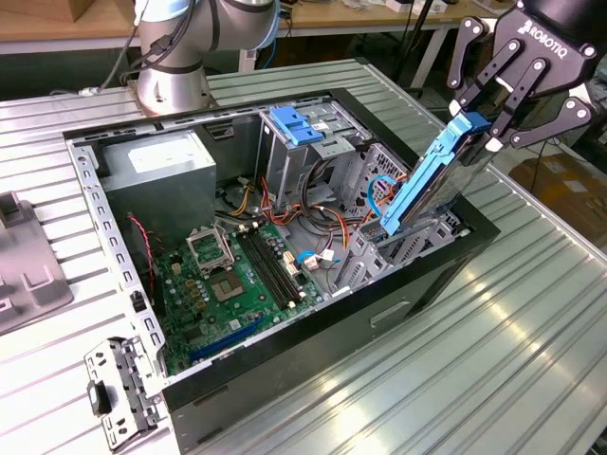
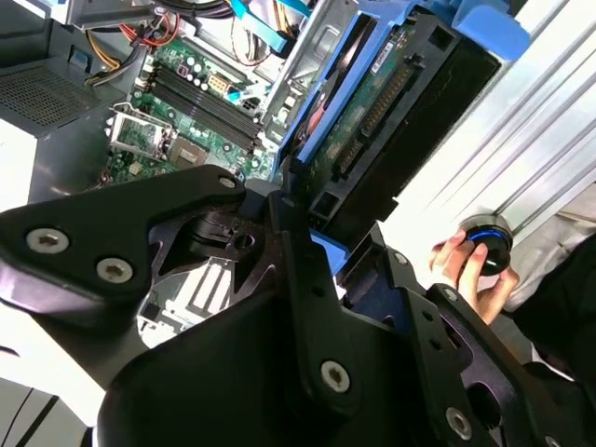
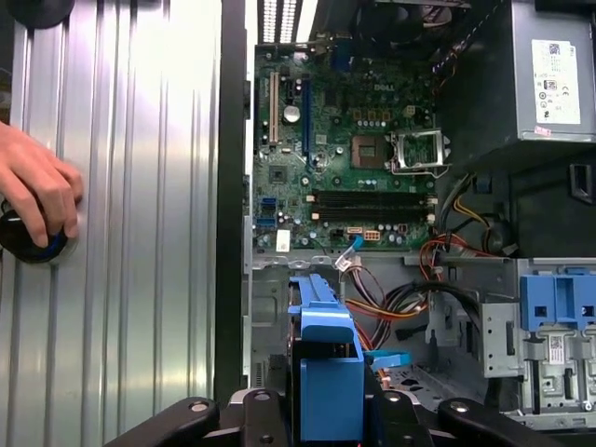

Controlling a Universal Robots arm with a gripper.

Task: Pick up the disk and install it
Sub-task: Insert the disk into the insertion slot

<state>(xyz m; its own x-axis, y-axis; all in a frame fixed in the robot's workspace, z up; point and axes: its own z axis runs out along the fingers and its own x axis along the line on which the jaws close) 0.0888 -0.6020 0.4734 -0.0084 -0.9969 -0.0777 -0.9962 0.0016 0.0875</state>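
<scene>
We tag the gripper (image 1: 486, 128) as closed on the upper end of the disk (image 1: 422, 180), jaws pressing the blue rail end from both sides. The disk stands steeply tilted. Its top leans toward the exterior view's right, over the rim of the open computer case (image 1: 379, 308), and its lower end is down inside the drive bay (image 1: 403, 246) at the case's front corner. It is not seated: the drive is nowhere near flat in the bay. The main risk we judge is jamming, because at this angle the lower edge can catch on the bay's sheet metal, or a blue rail can miss its guide and wedge crooked. The second risk comes from the hold being on one end only (a long lever below the jaws), so any side load at the bay could pivot the disk in the grip or pull it loose onto the motherboard (image 1: 237, 275). The third is the bundle of cables (image 1: 318, 204) lying just beside the bay, where a loop could get pinched under the drive or block the connector end. The power supply (image 1: 156, 161) and the blue latch (image 1: 299, 123) on the other cage sit well apart, so we see no clash there. A person's hand (image 3: 37, 200) rests on a round knob (image 3: 33, 247) on the ribbed table (image 1: 531, 313), outside the case, so we flag a person near the arm.
</scene>
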